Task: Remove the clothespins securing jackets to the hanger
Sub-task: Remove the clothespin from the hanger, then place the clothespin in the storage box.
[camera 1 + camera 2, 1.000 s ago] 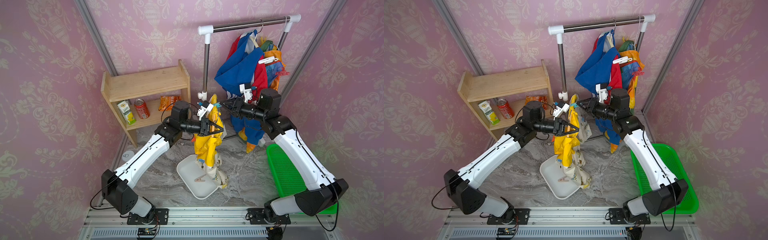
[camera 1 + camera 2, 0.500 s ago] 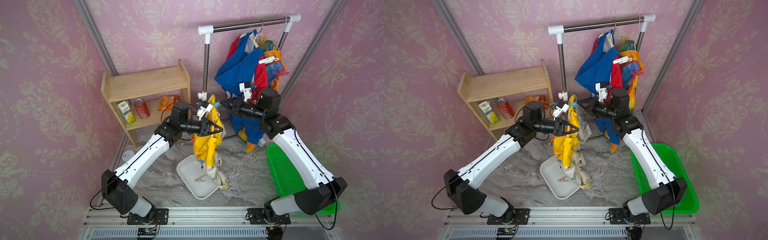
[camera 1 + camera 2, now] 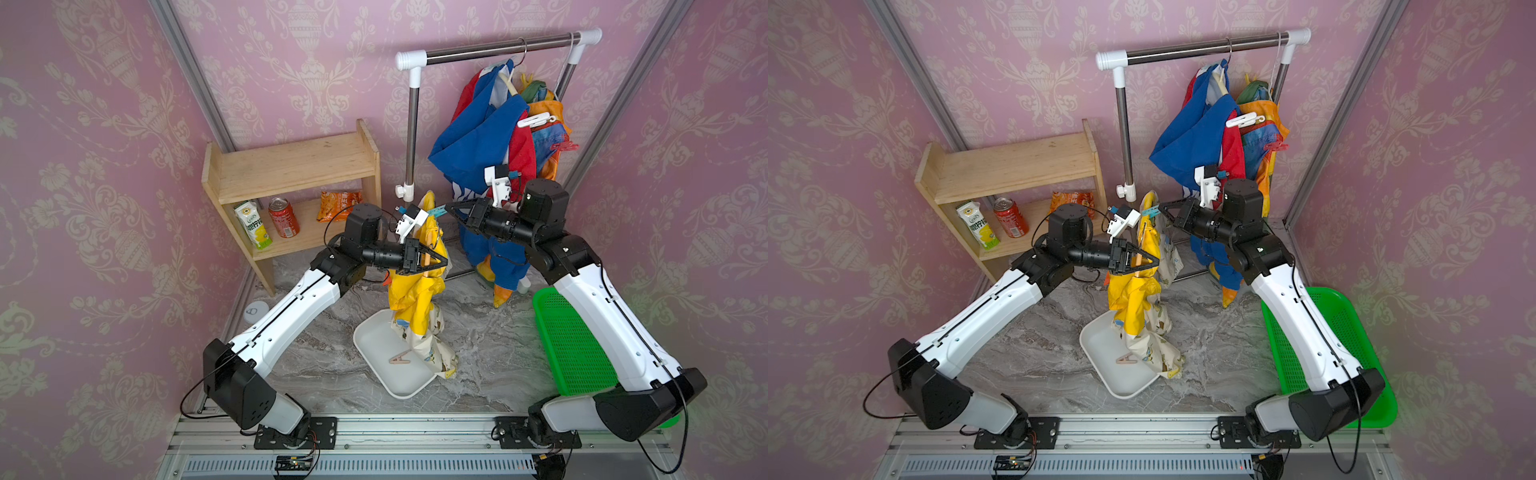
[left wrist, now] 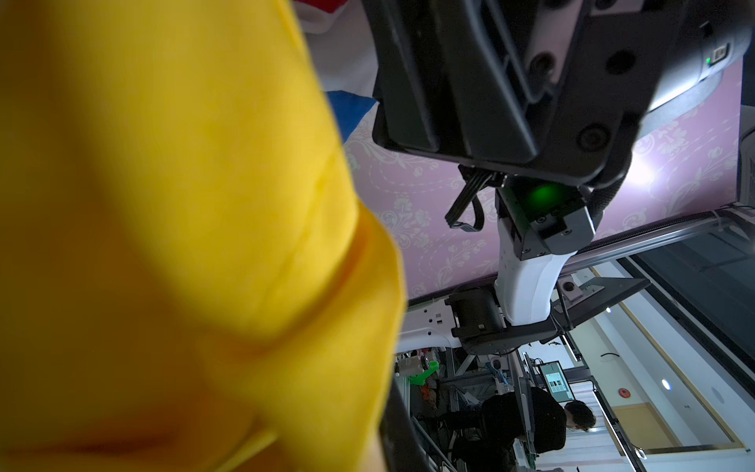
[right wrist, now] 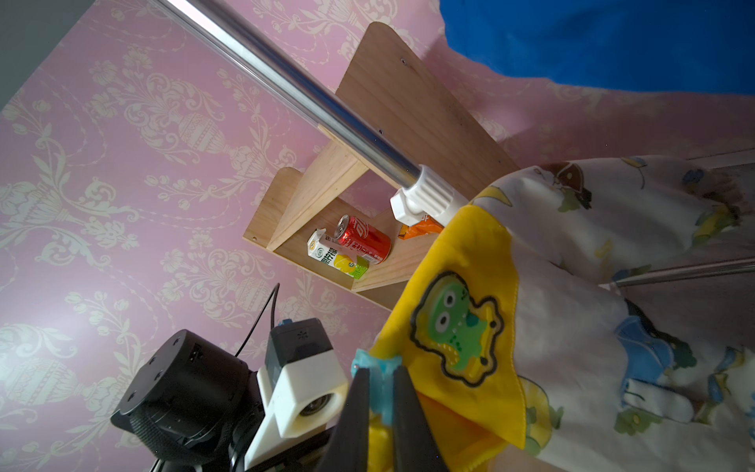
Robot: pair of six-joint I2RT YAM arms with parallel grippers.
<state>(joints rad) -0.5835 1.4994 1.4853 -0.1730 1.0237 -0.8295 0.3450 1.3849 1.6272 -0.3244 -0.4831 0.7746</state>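
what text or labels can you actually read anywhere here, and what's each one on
Nothing is clear enough to quote.
drink carton: green Chinese characters, too blurred to read.
red can: white script, turned away and partly cut off, unreadable.
orange snack bag: print too small to read.
blue jacket: white lettering near its lower edge, mostly hidden.
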